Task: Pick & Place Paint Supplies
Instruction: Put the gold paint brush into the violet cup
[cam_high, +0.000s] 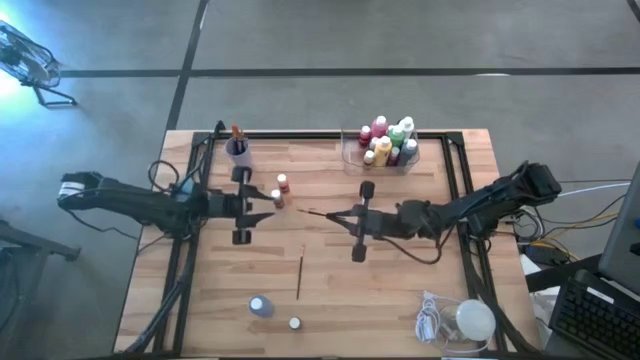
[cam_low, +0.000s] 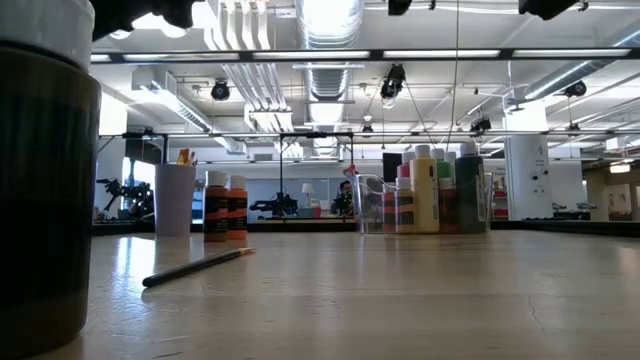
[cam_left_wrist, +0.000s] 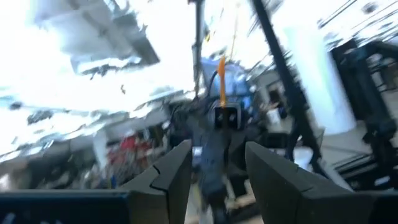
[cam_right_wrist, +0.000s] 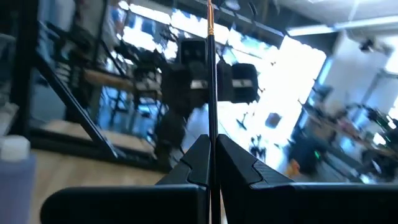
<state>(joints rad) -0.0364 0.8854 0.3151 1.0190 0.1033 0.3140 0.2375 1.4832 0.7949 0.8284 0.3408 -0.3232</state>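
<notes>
At frame centre my right pincer (cam_high: 335, 213) clenched a paintbrush (cam_right_wrist: 211, 93); my half-open left pincer (cam_high: 262, 205) should take it next.

One thin dark brush (cam_right_wrist: 211, 87) stands clamped in the right pincer (cam_high: 341, 214) above mid-counter. Another brush (cam_high: 300, 276) lies flat nearer the front. Two orange bottles (cam_high: 280, 191) stand upright together; a blue bottle (cam_high: 261, 306) and a small white-capped one (cam_high: 295, 323) stand near the front edge. Mixed-colour bottles (cam_high: 388, 141) cluster at the back.

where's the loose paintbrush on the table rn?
High view: the loose paintbrush lies flat near the table's middle front, between the two arms, beyond the blue bottle and small white-capped bottle.
</notes>
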